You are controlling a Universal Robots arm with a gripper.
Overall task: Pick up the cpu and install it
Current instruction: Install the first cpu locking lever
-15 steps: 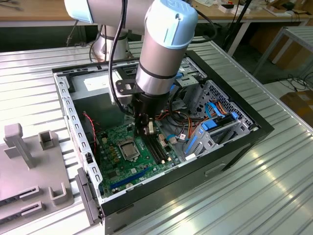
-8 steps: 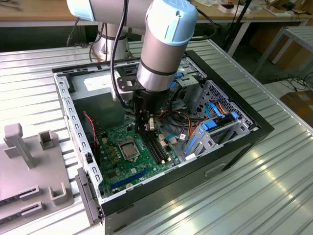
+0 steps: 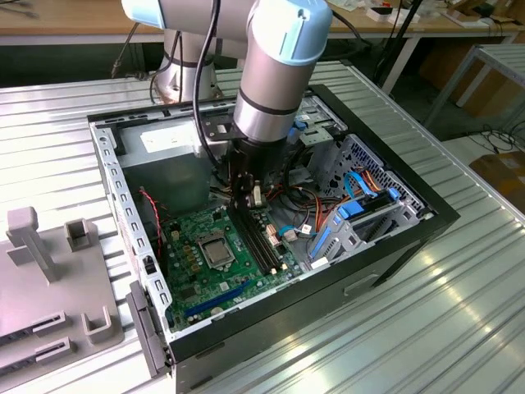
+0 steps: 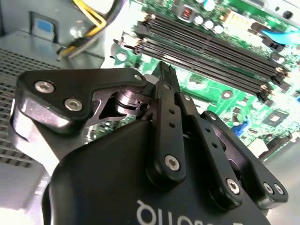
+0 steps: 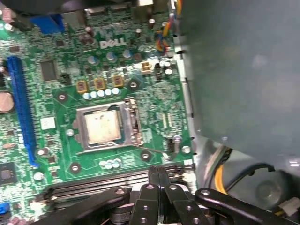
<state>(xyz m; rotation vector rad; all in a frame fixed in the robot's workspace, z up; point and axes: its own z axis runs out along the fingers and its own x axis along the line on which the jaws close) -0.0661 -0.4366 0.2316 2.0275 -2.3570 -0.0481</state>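
The small, flat, square silver-grey cpu (image 5: 102,127) lies inside the square metal socket frame (image 5: 134,123) on the green motherboard (image 5: 70,61) of the open black computer case (image 3: 394,246). The black end effector (image 5: 158,172), its fingers pressed together on nothing, hangs over the black memory slots (image 4: 211,51) near the socket.

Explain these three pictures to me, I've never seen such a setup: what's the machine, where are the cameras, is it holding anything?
The machine is a robot arm reaching into an open computer case that lies on a ribbed metal table. One picture comes from a camera off the arm; the other two come from cameras riding near its wrist. Its end effector, the grasping part, has its fingers shut with nothing between them, above the memory slots. The cpu, a small silver square, sits in its socket on the green motherboard.
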